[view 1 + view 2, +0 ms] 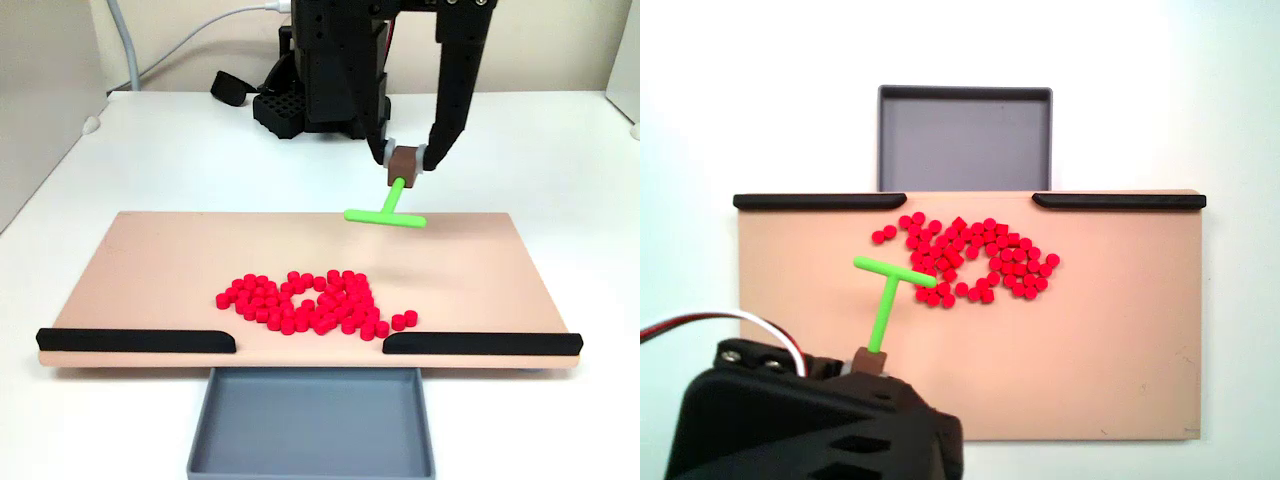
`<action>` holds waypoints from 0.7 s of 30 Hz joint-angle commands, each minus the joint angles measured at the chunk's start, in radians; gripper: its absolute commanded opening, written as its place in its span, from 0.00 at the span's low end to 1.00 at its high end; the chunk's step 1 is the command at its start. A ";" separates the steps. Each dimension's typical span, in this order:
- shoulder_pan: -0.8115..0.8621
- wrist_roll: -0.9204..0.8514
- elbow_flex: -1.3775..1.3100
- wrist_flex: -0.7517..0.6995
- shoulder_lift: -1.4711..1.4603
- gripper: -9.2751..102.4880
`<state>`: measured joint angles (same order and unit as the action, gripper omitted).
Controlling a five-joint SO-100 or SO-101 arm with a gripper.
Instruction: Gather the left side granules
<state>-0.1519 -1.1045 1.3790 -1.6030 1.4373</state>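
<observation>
The gripper [408,163] is clamped on the brown block of the green T-shaped pusher [386,212], held above the board's [150,260] far edge. The red granules [310,302] lie clustered mid-board, just short of the gap between the black strips [136,340] before the grey tray [310,420]; the tray looks empty, so sweeping apparently remains.

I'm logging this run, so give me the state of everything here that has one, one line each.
Tiny red plastic granules: clustered mid-board, none in the tray.
Green T-shaped pusher: held by its brown handle, raised behind the pile.
Black two-finger gripper: shut on the handle.
Grey rectangular tray: empty.
Two black strips: flat along the board's edge, gap between.
</observation>
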 commanded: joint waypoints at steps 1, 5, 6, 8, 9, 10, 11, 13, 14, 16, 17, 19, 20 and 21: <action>0.040 -0.097 0.014 0.002 0.066 0.08; 0.081 -0.187 0.034 0.003 0.081 0.08; 0.091 -0.207 0.037 0.005 0.084 0.08; 0.110 -0.255 0.043 0.005 0.092 0.08; 0.118 -0.276 0.046 0.005 0.094 0.08; 0.126 -0.296 0.048 0.005 0.095 0.08; 0.133 -0.316 0.048 0.005 0.095 0.08; 0.146 -0.354 0.048 0.003 0.098 0.08; 0.152 -0.373 0.048 0.003 0.101 0.08; 0.163 -0.408 0.055 0.003 0.110 0.08; 0.167 -0.423 0.061 0.003 0.115 0.08; 0.173 -0.433 0.061 0.006 0.115 0.08; 0.175 -0.433 0.061 0.009 0.115 0.08; 0.178 -0.437 0.058 0.008 0.115 0.08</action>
<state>0.0153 -1.5309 1.4450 -1.5999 1.5110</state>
